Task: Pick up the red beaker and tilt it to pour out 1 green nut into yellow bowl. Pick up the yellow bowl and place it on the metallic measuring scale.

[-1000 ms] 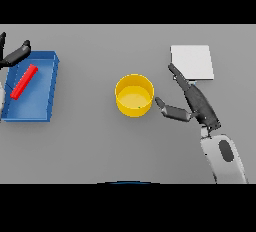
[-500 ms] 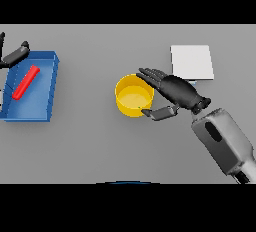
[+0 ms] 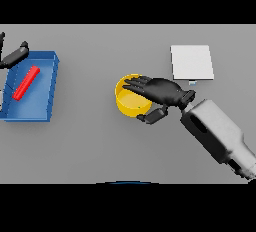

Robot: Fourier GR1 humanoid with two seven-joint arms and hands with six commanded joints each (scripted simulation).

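**Reaching over the yellow bowl**

Reaching in from the table's (image 3: 90, 151) lower right corner, the right arm lays its dark right hand (image 3: 162, 92) across the yellow bowl (image 3: 126, 103), which stands a little right of the table's middle. The fingers (image 3: 137, 85) stretch leftward over the bowl's open mouth, spread and only lightly bent, while the thumb (image 3: 152, 116) curls in below, against the outside of the bowl's near right wall. Wall and rim sit between thumb and fingers, so the hand is closing round the bowl's right side; whether the grip is firm cannot be told. The bowl's base is on the table, upright. Its inside is partly hidden by the fingers, and a tiny green nut can be made out in it.

The white, flat square scale (image 3: 192, 62) lies toward the table's far right corner, apart from the bowl and just beyond the right wrist.

A blue tray (image 3: 47, 88) sits at the table's left edge. A red stick-like object (image 3: 26, 83) lies slantwise inside it, across the tray's middle.

The left hand (image 3: 14, 56) shows at the far left edge, just above the tray's far left corner, its fingers loosely extended and holding nothing.
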